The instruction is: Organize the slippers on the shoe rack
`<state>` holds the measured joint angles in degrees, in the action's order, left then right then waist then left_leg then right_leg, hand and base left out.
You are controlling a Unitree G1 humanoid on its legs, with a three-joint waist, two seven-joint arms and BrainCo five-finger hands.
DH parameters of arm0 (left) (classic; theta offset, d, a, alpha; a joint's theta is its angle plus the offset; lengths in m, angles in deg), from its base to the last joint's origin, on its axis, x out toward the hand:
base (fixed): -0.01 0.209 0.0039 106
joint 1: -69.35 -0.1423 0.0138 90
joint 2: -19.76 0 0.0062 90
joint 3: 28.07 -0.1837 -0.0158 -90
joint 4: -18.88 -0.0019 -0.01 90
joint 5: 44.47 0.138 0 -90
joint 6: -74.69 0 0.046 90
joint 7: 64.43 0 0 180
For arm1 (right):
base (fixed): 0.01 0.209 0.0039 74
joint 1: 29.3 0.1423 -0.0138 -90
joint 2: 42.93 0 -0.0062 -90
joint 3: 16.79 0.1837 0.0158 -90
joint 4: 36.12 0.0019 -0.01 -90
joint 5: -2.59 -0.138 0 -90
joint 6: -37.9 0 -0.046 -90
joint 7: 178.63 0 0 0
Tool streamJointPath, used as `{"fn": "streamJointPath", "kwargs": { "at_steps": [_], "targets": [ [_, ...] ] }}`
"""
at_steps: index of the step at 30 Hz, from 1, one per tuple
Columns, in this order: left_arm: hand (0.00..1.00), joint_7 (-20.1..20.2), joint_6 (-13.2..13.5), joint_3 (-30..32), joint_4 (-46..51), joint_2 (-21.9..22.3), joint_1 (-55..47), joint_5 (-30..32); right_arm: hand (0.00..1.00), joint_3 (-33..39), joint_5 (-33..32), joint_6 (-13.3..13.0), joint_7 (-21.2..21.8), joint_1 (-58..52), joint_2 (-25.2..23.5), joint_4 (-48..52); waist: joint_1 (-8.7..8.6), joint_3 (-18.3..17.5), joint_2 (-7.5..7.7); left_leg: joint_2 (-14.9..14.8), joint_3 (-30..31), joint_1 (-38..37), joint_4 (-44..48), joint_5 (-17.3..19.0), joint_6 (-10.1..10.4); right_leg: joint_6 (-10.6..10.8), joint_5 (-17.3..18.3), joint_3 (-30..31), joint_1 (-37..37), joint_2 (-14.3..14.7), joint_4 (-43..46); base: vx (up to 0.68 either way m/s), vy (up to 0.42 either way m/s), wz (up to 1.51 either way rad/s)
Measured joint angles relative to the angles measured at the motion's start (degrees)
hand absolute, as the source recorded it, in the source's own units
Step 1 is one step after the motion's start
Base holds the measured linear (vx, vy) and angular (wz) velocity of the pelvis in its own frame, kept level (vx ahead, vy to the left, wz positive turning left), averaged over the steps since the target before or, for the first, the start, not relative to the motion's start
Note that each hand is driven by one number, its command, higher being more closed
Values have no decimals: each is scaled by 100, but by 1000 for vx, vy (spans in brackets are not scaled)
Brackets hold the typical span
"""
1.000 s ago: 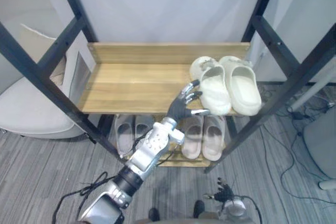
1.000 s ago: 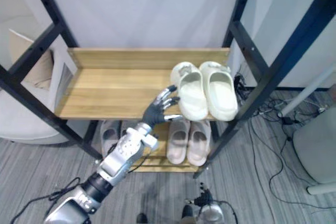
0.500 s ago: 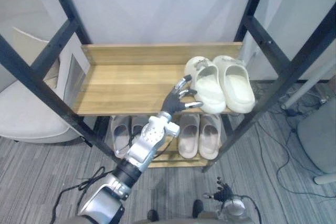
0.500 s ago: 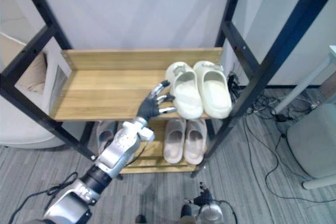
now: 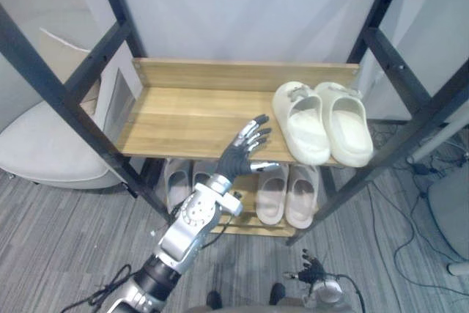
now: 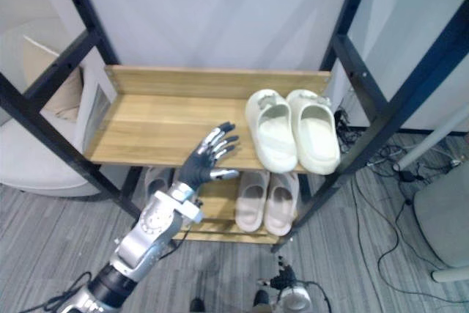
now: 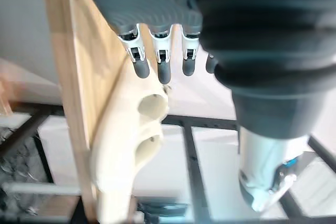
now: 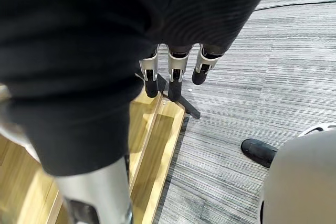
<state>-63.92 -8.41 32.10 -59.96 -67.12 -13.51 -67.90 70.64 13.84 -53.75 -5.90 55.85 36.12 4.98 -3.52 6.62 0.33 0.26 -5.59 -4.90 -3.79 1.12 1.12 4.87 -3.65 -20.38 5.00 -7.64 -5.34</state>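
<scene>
**Left hand comes off the cream slippers**

Pulled back since half a second ago, the left hand no longer touches the cream slippers. It hangs over the near edge of the upper shelf, just left of the pair. Its fingers are spread straight and hold nothing. Both cream slippers lie side by side at the shelf's right end. Grey slippers show beneath that shelf. The right hand hangs low near the floor, fingers loose and empty.
</scene>
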Motion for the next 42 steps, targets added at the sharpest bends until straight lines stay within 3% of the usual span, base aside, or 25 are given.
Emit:
{"fn": "streamJointPath", "kwargs": {
  "at_steps": [6,10,16,23,27,32,40,42],
  "targets": [
    [0,506,-27,-543,-94,-112,-1088,-431,0,-3,1,-2,6,50,0,-205,74,-19,-3,35,2,1,-3,-3,-7,8,6,2,-11,-36,1,-12,3,2],
    [0,760,-251,-495,-1270,-155,-1511,-569,0,-2,2,-1,7,50,-1,-219,87,-31,0,26,-20,-2,0,-3,-6,8,7,32,-14,-26,2,-7,-1,-1],
    [0,850,-280,2,-2737,-72,-1707,-118,0,4,2,-2,5,46,-16,-227,110,-54,30,16,-45,-12,5,-2,-4,6,7,67,-10,-15,4,-6,-1,-2],
    [0,212,-248,1495,-4734,307,-1667,1191,0,13,-1,-5,0,19,-80,-229,201,-140,145,-36,-185,-110,7,23,27,-8,10,215,2,37,5,-22,-7,-10],
    [0,-102,-241,2133,-5419,415,-1665,1470,0,19,-3,-5,-4,-25,-110,-235,236,-178,191,-74,-238,-134,9,36,48,-27,22,266,0,70,-6,-32,-14,-8],
    [0,-383,-245,2471,-6000,507,-1687,1742,0,65,-5,-7,-11,-82,-106,-243,320,-182,187,-86,-428,-224,8,70,76,-30,22,488,-1,85,0,-25,3,-16],
    [0,-537,-236,2714,-6158,613,-1672,1994,0,63,-7,-10,-10,-69,-107,-264,360,-209,187,-69,-588,-217,9,146,74,5,17,656,-106,77,23,-10,10,-14],
    [0,-539,-229,2834,-6178,700,-1673,1997,0,64,-7,-5,-8,36,-109,-404,369,-195,169,-64,-558,-173,118,256,57,43,253,611,-237,-1,440,38,27,9]
  ]
}}
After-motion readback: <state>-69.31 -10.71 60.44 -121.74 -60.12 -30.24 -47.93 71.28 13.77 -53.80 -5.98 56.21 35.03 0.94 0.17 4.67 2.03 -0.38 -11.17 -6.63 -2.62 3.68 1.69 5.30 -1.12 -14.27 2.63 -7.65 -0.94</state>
